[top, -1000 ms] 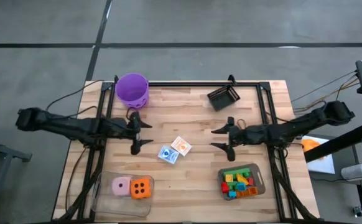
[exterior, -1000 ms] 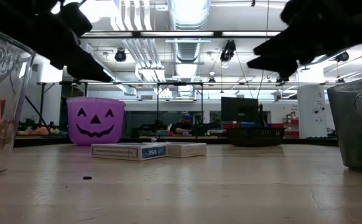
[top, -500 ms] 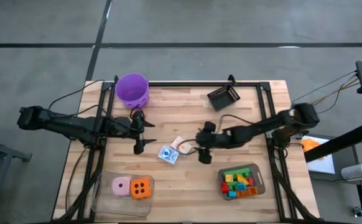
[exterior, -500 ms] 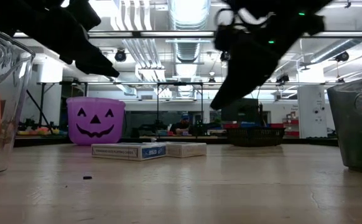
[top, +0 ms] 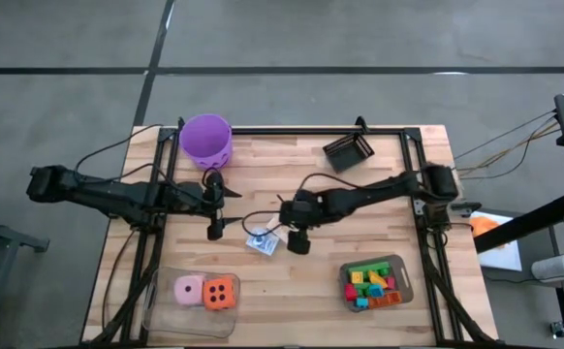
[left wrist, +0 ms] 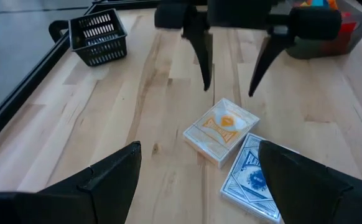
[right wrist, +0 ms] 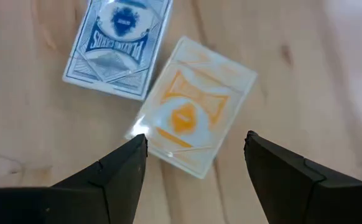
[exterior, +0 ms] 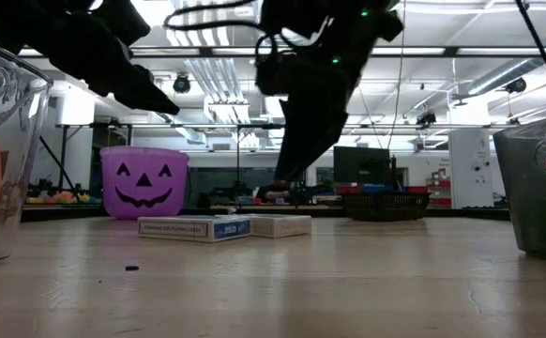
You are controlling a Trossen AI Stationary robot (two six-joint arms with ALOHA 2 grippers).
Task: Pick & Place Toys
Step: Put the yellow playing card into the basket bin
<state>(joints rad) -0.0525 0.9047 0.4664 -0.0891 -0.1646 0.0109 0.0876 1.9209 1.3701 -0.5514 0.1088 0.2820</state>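
With the dice (top: 205, 291) and bricks (top: 370, 285) already binned, we judge only the orange card pack (right wrist: 192, 121) and blue card pack (right wrist: 119, 46), touching mid-table (top: 379, 204), remain; our right end effector (left wrist: 228, 79), higher up and farther off a second ago, now hovers open above them, while the left end effector (top: 214, 206) waits open nearby.

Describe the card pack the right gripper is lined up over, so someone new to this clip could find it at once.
Start at the middle of the wooden table, where two card packs lie side by side. The right gripper hangs open just above the orange card pack. Its neighbour, the blue card pack, has a blue printed face; this one is white with an orange emblem.
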